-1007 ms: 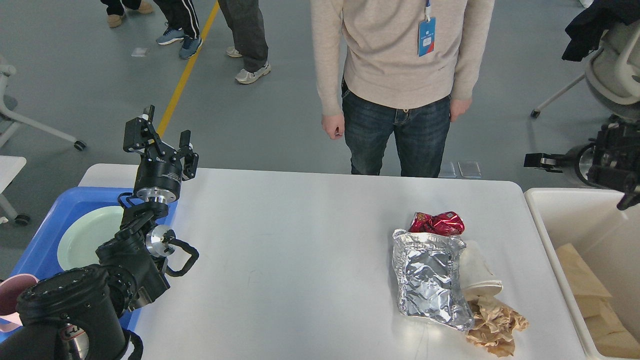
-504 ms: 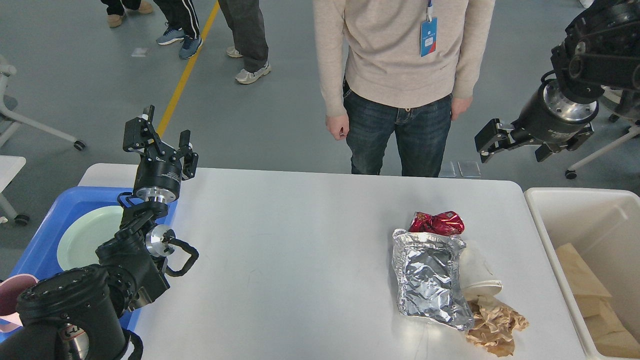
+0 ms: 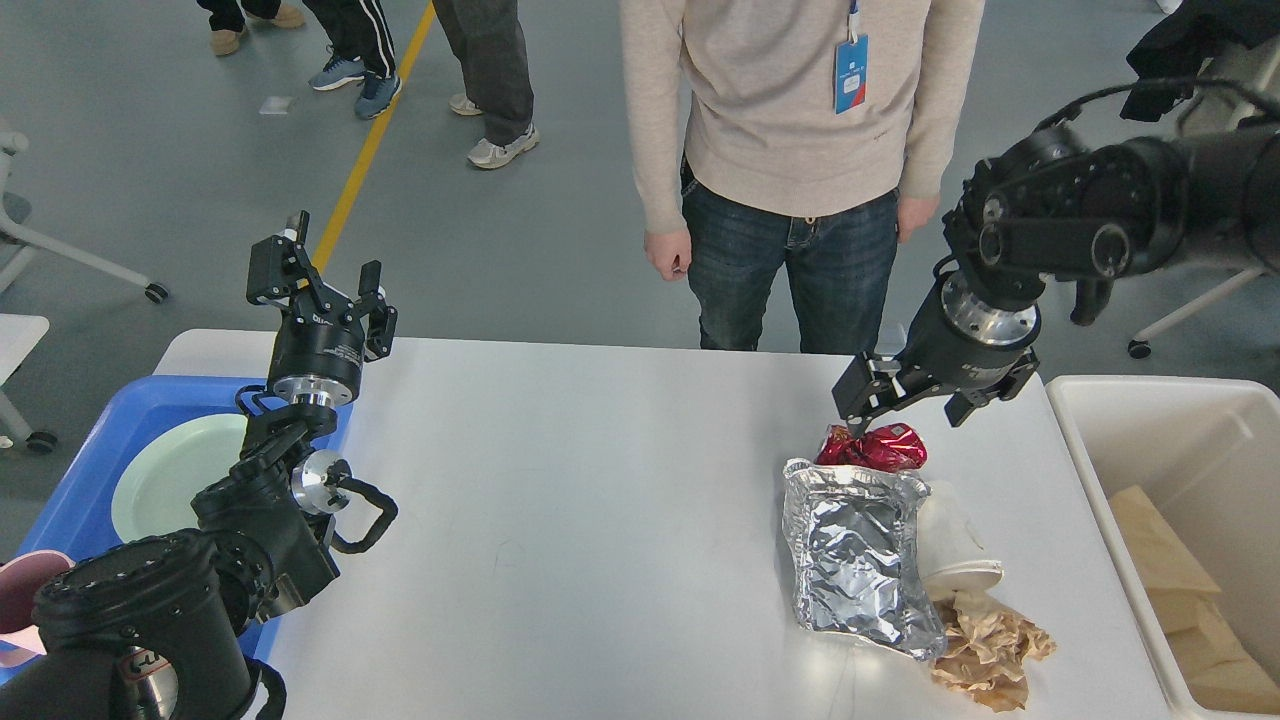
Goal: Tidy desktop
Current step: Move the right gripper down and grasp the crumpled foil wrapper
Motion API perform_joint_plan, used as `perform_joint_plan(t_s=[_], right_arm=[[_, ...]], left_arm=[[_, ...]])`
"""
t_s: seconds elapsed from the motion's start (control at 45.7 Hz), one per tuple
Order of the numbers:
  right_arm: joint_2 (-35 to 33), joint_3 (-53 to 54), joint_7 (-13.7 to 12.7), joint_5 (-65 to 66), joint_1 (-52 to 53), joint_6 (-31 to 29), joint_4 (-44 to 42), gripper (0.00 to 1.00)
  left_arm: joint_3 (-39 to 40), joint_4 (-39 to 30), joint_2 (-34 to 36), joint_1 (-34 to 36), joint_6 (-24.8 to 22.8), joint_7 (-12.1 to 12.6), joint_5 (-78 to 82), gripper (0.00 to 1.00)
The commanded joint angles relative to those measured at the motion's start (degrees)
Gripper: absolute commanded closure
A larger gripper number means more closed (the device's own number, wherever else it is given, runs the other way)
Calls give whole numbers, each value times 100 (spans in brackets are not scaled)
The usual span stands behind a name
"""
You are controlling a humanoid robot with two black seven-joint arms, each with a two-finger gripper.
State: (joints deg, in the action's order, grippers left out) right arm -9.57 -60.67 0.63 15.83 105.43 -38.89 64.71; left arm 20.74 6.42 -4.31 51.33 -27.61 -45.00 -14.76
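The white desktop [image 3: 600,500] holds a pile of rubbish at its right side: a crumpled red wrapper [image 3: 878,447], a silver foil bag [image 3: 858,560], a white paper cup [image 3: 957,555] lying on its side and crumpled brown paper [image 3: 988,650]. My right gripper [image 3: 905,405] hangs open high above the table by the rubbish, fingers pointing down, nothing between them. Over the table's far left corner my left gripper [image 3: 322,272] is raised and open, holding nothing.
A white bin [image 3: 1110,400] with cardboard pieces [image 3: 1190,610] stands right of the table. At the left a blue tray [image 3: 70,500] holds a pale green plate [image 3: 165,485], with a pink cup [image 3: 22,590] near it. A person [image 3: 800,150] stands at the far edge.
My right arm has swung in from the far right and is now high above the table by the rubbish. The left arm and the rubbish have not moved.
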Motion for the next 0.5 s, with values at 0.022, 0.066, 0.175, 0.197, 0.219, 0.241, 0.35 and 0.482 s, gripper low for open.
perform_joint_plan(t_s=[0.022, 0.066, 0.175, 0.197, 0.219, 0.241, 0.35, 0.482], right_arm=[[254, 134, -2, 7, -619, 645, -11, 0], [316, 161, -2, 7, -768, 733, -29, 0], [553, 380, -10, 7, -1234, 944, -222, 0], [597, 398, -10, 7, -1322, 988, -283, 0], [649, 407, -10, 7, -1419, 1040, -345, 0], [702, 407, -10, 7, -1507, 1102, -415, 0], [966, 407, -10, 7, -1964, 1348, -793, 0], [1133, 416, -10, 7, -2368, 1533, -1083, 0]], left_arm=[[0, 0, 0, 0, 2, 0, 0, 3], [0, 0, 0, 0, -7, 0, 0, 3], [0, 0, 0, 0, -7, 0, 0, 3], [0, 0, 0, 0, 2, 0, 0, 3], [0, 0, 0, 0, -7, 0, 0, 3], [0, 0, 0, 0, 2, 0, 0, 3], [0, 0, 0, 0, 2, 0, 0, 3], [0, 0, 0, 0, 2, 0, 0, 3]])
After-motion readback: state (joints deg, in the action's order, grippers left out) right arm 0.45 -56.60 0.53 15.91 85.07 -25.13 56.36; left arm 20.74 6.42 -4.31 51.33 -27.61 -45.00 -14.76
